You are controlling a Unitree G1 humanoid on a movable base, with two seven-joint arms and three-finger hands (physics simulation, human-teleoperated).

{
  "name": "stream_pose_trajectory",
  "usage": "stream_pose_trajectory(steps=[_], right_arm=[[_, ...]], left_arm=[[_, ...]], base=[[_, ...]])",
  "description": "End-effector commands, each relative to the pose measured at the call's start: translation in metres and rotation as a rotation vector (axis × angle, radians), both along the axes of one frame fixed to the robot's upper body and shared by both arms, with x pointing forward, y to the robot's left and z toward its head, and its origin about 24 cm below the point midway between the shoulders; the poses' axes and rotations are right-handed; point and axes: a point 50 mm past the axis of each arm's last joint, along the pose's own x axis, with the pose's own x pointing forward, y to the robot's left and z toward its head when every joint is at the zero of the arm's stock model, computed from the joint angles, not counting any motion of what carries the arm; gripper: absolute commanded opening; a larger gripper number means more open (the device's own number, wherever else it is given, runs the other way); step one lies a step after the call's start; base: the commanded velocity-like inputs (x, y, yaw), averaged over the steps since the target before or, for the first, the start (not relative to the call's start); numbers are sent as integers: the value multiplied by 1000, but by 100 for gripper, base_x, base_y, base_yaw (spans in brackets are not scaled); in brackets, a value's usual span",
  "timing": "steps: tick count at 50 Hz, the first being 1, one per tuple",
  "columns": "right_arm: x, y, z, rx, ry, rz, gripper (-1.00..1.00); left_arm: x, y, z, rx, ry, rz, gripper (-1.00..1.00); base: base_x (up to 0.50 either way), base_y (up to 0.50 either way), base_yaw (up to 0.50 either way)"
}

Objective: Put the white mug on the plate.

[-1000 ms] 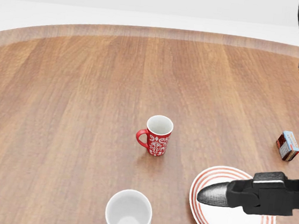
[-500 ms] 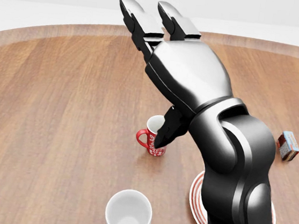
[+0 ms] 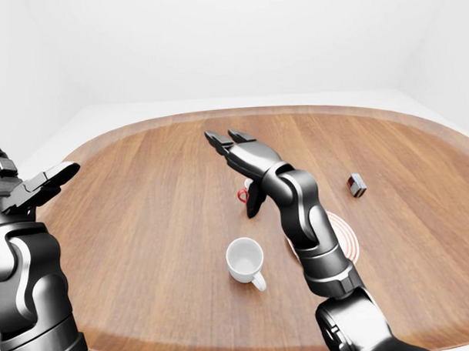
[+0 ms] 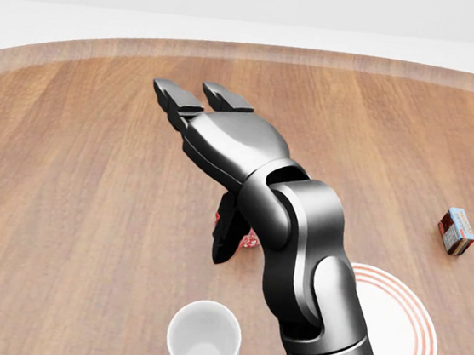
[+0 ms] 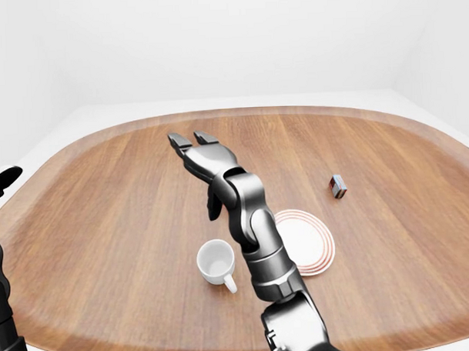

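Lower the open, empty right hand (image 4: 206, 110) onto the plain white ceramic mug (image 4: 203, 340) left of the red-ringed white plate (image 4: 412, 334), avoiding the red patterned mug (image 3: 243, 195).

White mug (image 4: 203, 339), red-ringed white plate (image 4: 403, 338), brown wooden table (image 4: 66, 175)

The right hand (image 4: 201, 103) hangs open above the counter (image 3: 143, 217), its forearm crossing over the plate (image 4: 407, 334) and hiding most of the red mug (image 3: 242, 195). The white mug (image 4: 204, 339) stands apart from both, with bare wood to its left. A small box (image 4: 456, 231) sits behind the plate, near its right side. The left hand (image 3: 42, 184) hangs off the counter's left edge.
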Motion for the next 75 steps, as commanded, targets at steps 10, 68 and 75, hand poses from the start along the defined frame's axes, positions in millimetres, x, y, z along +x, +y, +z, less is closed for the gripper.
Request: stream_pose_trajectory(steps=[10, 68, 75], right_arm=[[-24, 14, -63, -153, 179, 193, 100], [-10, 2, -142, -176, 517, -26, 100], [-12, 4, -149, -195, 540, -23, 100]], left_arm=[[1, -1, -2, -1, 8, -3, 100], [3, -2, -4, -2, 17, -10, 100], [4, -2, -5, -4, 21, -11, 100]], base=[[0, 0, 0], [0, 0, 0], [0, 0, 0]])
